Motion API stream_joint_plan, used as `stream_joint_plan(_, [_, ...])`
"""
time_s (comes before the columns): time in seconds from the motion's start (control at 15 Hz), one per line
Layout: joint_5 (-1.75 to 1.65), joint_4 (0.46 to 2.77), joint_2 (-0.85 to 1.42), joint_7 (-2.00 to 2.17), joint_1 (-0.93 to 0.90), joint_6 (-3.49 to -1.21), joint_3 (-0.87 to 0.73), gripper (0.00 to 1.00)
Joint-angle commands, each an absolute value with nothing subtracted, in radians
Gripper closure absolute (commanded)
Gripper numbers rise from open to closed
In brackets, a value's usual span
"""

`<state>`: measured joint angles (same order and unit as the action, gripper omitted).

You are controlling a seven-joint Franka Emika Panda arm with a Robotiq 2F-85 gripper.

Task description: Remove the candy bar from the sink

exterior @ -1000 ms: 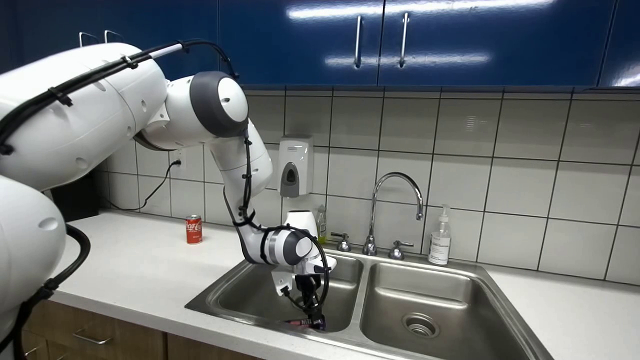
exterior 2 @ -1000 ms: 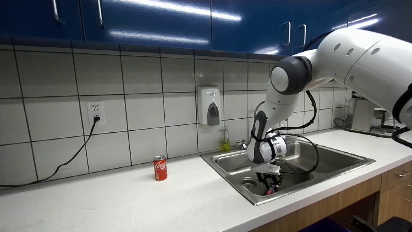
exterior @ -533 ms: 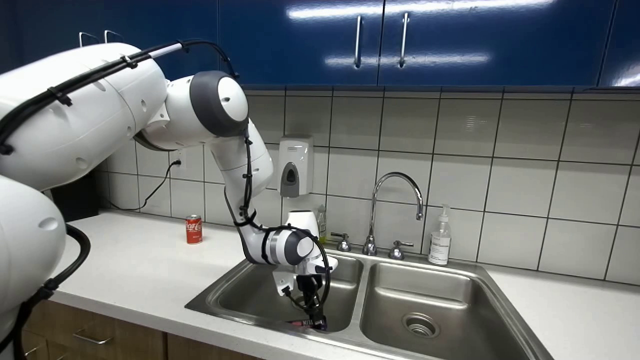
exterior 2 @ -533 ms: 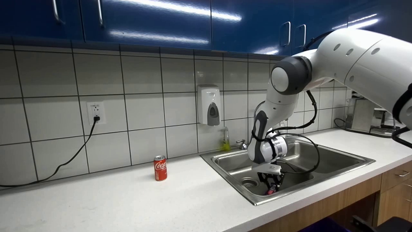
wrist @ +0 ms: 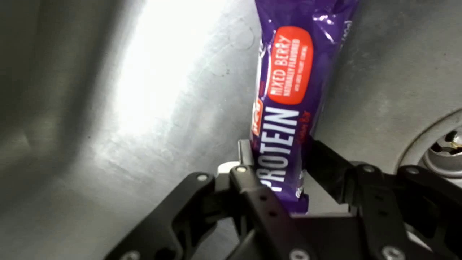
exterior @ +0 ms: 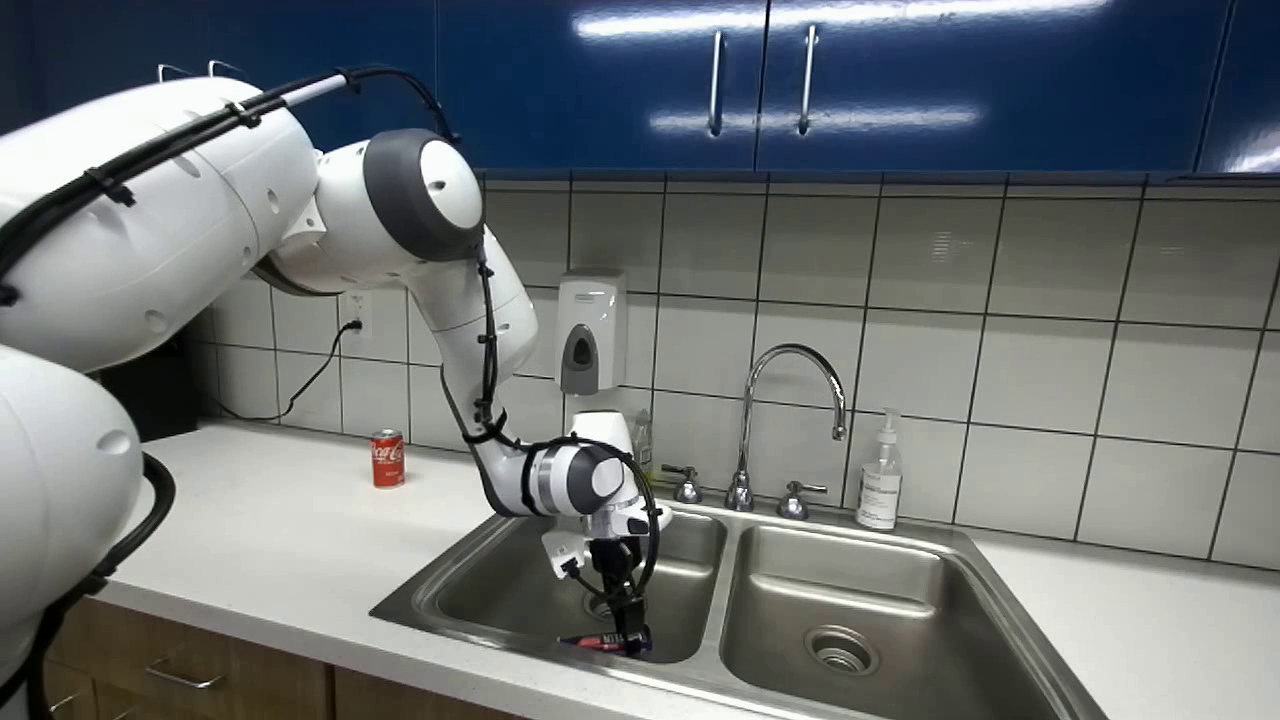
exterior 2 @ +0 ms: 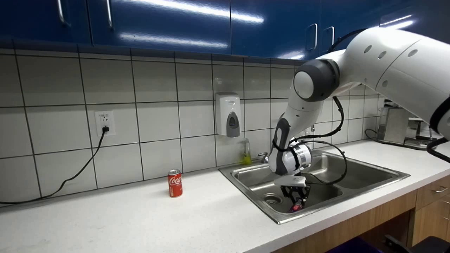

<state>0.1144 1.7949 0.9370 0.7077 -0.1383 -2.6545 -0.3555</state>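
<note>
The candy bar [wrist: 288, 90] is a purple wrapped protein bar with a red label. It lies lengthwise away from my gripper in the wrist view. It also shows in both exterior views [exterior: 600, 641] [exterior 2: 295, 208]. My gripper [wrist: 281, 155] is shut on the near part of the bar, one finger against each long side. The gripper [exterior: 632, 640] is low inside a basin of the steel sink [exterior: 722, 600], near its front wall. Whether the bar's underside touches the basin floor, I cannot tell. The chrome tap [exterior: 745, 430] stands behind the sink.
A red Coke can [exterior 2: 175, 183] stands on the white counter [exterior 2: 140, 218] beside the sink. A clear pump bottle [exterior: 880, 490] and a yellow-green soap bottle [exterior 2: 247, 154] stand behind the sink. A wall dispenser [exterior: 592, 332] hangs above. The basin's drain [wrist: 447, 148] is near the gripper.
The arm has risen slightly over the last half second. The bar has moved up a little with the gripper, and more of it shows above the front rim in an exterior view.
</note>
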Motion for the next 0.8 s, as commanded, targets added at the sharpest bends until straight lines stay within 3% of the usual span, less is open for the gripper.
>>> stream_joint_plan(0.0, [0.068,1.833,0.867,0.75,-0.187,-2.592,-0.392,0.81])
stream_joint_plan(0.73, [-0.071,1.936,0.699,0.728,-0.245,-2.572,-0.406,0.81])
